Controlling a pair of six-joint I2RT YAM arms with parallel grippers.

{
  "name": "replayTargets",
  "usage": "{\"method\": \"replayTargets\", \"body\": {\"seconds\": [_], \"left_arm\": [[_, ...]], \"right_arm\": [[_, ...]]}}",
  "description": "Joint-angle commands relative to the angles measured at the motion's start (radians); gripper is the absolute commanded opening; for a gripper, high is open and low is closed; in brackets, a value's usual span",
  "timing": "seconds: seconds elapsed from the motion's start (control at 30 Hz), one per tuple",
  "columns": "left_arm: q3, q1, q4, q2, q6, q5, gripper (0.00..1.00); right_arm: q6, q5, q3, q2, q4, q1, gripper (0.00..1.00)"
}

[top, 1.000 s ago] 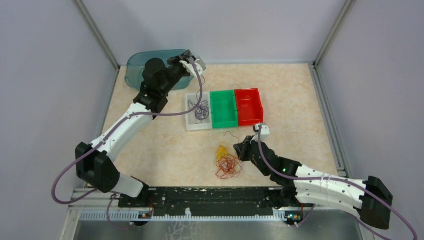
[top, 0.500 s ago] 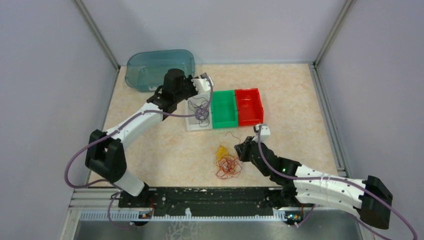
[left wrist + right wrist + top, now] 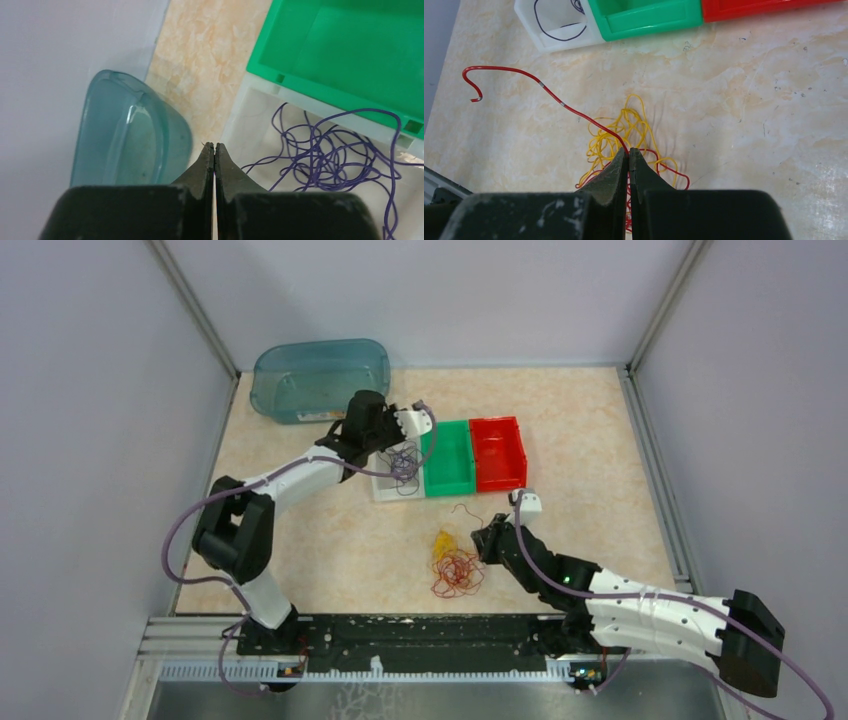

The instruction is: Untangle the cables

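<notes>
1. Changes first: your left arm [image 3: 290, 475] has swung over. One second ago its left tool [image 3: 214, 146] was up above the blue-green tub [image 3: 300, 380]. Now it is low, between the tub and the white bin [image 3: 385, 488], right at the bin's edge.
2. Your left tool is closed. Its two fingers press flat on each other, and their tips pinch the end of the purple cable.
3. Your right arm [image 3: 620, 600] has hardly moved at all. Your right tool [image 3: 629, 151] is closed and pinches the red cable [image 3: 549, 92] at its tips, just over the yellow cable [image 3: 624, 127].
4. From the pinch, one end of the red cable goes up and away and ends in a small hook. The rest is a curly red heap on the worktop [image 3: 600, 440]. It touches the yellow heap and is mixed with it. Both heaps lie where they lay before.
5. You can see the rest of the purple cable [image 3: 330, 155] lying in loose curls inside the white bin, same as before.
6. Next to the white bin stand the green bin [image 3: 447, 457] and the red bin [image 3: 498, 452], all three in one row, side by side.
7. Your worktop is pale and sandy with a stone pattern. Plain grey walls [image 3: 90, 440] close it in on three sides. A black rail [image 3: 420, 632] runs along the near edge, where both arms are fixed.
</notes>
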Motion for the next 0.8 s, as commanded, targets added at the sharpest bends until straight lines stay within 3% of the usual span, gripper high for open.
{"method": "replayTargets", "body": {"seconds": [0.0, 0.4, 0.47, 0.53, 0.6, 0.77], "left_arm": [[-0.020, -0.013, 0.021, 0.059, -0.056, 0.028, 0.00], [-0.132, -0.041, 0.137, 0.119, 0.021, -0.002, 0.01], [-0.124, -0.041, 0.126, 0.119, 0.021, 0.000, 0.09], [-0.077, -0.041, 0.051, 0.117, -0.005, 0.016, 0.30], [-0.026, -0.038, -0.034, 0.100, -0.028, 0.043, 0.43], [0.064, -0.028, -0.145, 0.011, -0.042, 0.133, 0.58]], "right_arm": [[0.011, 0.032, 0.016, -0.008, 0.005, 0.005, 0.00], [-0.016, 0.036, 0.071, -0.009, -0.016, 0.005, 0.00], [-0.018, 0.037, 0.076, -0.011, -0.018, 0.005, 0.00], [-0.018, 0.036, 0.078, -0.013, -0.020, 0.005, 0.00], [-0.020, 0.033, 0.078, -0.015, -0.021, 0.005, 0.00], [-0.024, 0.029, 0.079, -0.016, -0.021, 0.006, 0.00]]}}
